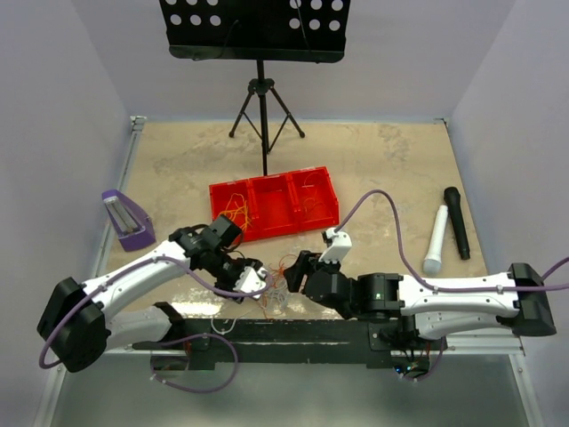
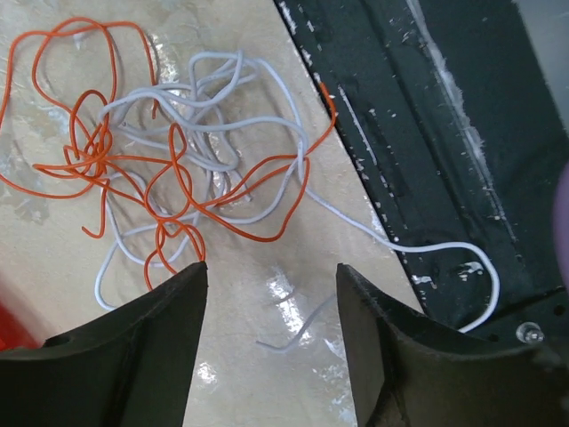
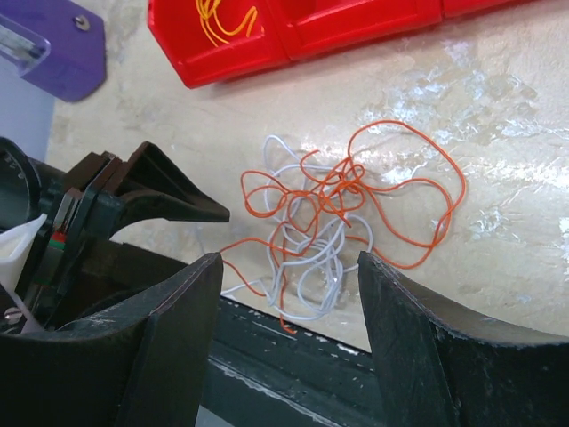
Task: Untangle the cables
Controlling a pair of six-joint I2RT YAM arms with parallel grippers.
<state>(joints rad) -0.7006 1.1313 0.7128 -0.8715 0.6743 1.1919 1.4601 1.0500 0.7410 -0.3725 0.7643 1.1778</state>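
The cables (image 1: 277,291) are a tangle of thin orange and white wires lying on the table by its near edge, between my two grippers. The left wrist view shows the tangle (image 2: 178,151) just beyond the left gripper (image 2: 271,285). That gripper is open, with only a loose white wire end (image 2: 298,334) on the table between its fingers. One white strand (image 2: 444,253) trails onto the black rail. In the right wrist view the cables (image 3: 329,213) lie just ahead of the open right gripper (image 3: 289,267), which holds nothing. The left gripper's fingers (image 3: 169,191) show at their left.
A red three-compartment bin (image 1: 276,203) sits behind the tangle with yellow wires (image 3: 227,18) in its left compartment. A purple block (image 1: 124,220) stands at the left. White (image 1: 436,238) and black (image 1: 457,222) microphones lie right. A music stand (image 1: 260,98) is behind. The black rail (image 1: 293,334) runs along the near edge.
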